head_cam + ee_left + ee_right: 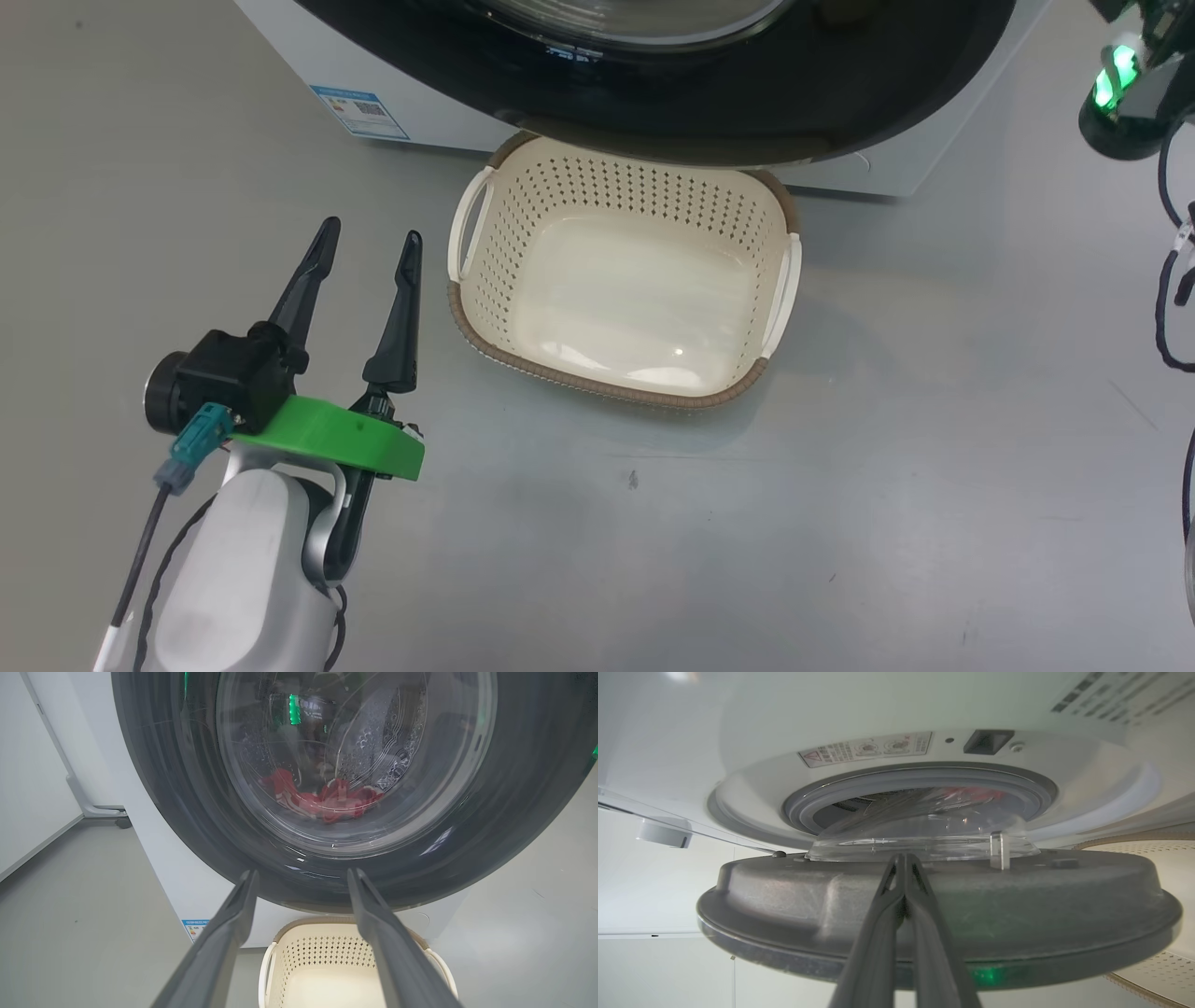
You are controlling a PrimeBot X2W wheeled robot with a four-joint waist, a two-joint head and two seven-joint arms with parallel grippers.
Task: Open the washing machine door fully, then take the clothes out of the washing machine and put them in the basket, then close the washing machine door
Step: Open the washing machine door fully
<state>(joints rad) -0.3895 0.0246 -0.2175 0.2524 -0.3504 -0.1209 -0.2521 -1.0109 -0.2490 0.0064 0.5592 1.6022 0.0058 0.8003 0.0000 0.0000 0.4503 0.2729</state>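
The washing machine [308, 56] stands at the top of the head view, and its glossy black door [840, 84] hangs over the far rim of the basket [607, 187], which holds nothing. My left gripper [371, 231] is open left of the basket, above the floor. It faces the door [163, 788]. Red clothes [327, 802] lie in the drum behind the glass. My right gripper [903, 857] is shut, its tips against the inner face of the door [1017, 900], which stands ajar from the grey gasket [803, 807]. A strip of red clothes [971, 794] shows in the opening.
A blue sticker [359, 110] sits low on the machine's front. Part of my right arm with a green light [1120, 84] and loose black cables [1167, 308] are at the right edge. A white panel on a wheeled foot [100, 810] stands left of the machine. Grey floor surrounds the basket.
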